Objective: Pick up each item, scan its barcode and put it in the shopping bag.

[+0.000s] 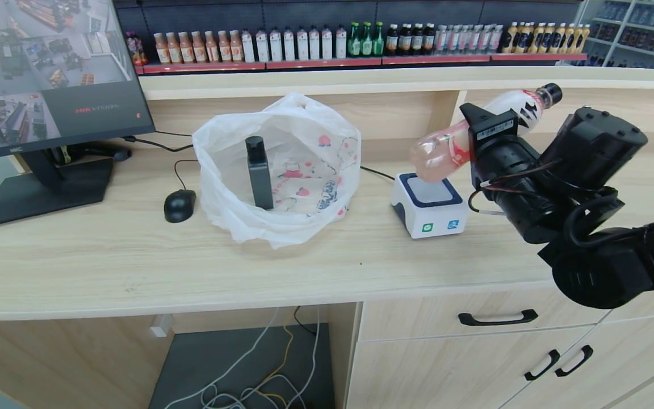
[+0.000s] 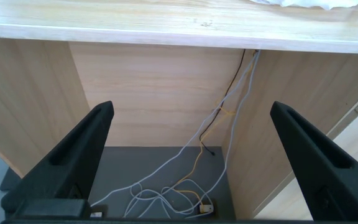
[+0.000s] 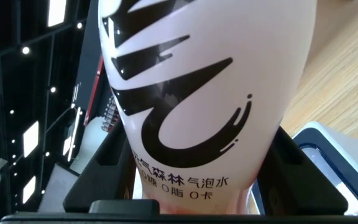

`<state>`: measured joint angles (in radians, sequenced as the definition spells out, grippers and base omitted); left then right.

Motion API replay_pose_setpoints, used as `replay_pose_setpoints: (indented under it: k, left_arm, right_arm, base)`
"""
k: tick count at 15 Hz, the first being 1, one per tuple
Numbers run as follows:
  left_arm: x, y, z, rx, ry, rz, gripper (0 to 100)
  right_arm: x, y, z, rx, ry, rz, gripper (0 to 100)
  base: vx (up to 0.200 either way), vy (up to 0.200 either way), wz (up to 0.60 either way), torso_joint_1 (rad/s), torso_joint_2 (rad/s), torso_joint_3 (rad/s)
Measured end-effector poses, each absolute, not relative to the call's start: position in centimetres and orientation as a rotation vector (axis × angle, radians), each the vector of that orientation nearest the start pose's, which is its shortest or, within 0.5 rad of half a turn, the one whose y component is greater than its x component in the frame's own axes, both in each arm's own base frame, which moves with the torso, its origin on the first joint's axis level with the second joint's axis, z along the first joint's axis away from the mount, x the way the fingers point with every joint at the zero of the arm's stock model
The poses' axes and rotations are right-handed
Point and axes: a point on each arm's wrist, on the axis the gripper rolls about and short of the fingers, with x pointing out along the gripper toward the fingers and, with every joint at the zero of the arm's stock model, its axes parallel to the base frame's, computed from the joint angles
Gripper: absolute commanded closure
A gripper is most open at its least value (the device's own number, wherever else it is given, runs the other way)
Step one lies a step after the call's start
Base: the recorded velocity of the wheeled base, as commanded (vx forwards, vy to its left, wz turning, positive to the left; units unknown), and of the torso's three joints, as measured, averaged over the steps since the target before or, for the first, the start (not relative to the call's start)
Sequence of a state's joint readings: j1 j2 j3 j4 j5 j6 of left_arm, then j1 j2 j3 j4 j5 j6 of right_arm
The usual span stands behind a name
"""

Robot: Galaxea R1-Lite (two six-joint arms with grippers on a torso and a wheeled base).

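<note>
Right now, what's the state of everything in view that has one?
drink bottle, tilted, base over the scanner
right gripper, shut on the drink bottle
left gripper, open, empty
shopping bag, open
dark bottle, upright inside the shopping bag
monitor, on
drawers, shut

Bottle (image 1: pixel 439 154) above scanner (image 1: pixel 430 209) — bag (image 1: pixel 281 230) left of it.

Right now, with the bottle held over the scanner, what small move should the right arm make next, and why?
Probably roll the wrist so the label of the pink drink bottle turns down toward the scanner. The right gripper holds it tilted, base over the scanner's window, cap up and away, and I see no barcode facing it. The shopping bag stands open on the left.
</note>
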<state>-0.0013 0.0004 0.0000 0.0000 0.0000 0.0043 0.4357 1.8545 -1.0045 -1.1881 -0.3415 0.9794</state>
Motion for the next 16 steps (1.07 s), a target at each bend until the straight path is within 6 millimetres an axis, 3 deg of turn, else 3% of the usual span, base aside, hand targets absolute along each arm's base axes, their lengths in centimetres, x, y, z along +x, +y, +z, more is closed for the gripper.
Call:
replay_pose_setpoints:
  k: [6, 12, 16]
  left_arm:
    - [-2.3, 0.0, 7.5, 0.005, 0.0, -0.002, 0]
    - [-2.3, 0.0, 7.5, 0.005, 0.0, -0.001, 0]
    - [-2.3, 0.0, 7.5, 0.004, 0.0, -0.001, 0]
  right_arm:
    - [28.7, 15.1, 25.6, 0.886, -0.281, 0.245, 100]
    - [26.2, 17.7, 26.0, 0.403, -0.339, 0.285, 100]
    - [25.9, 18.4, 25.6, 0.201, -0.543, 0.37, 100]
  base:
    - [0.0, 0.0, 0.0, 0.0, 0.0, 0.0]
    - [0.0, 0.0, 0.0, 0.0, 0.0, 0.0]
    - [0.0, 0.0, 0.0, 0.0, 0.0, 0.0]
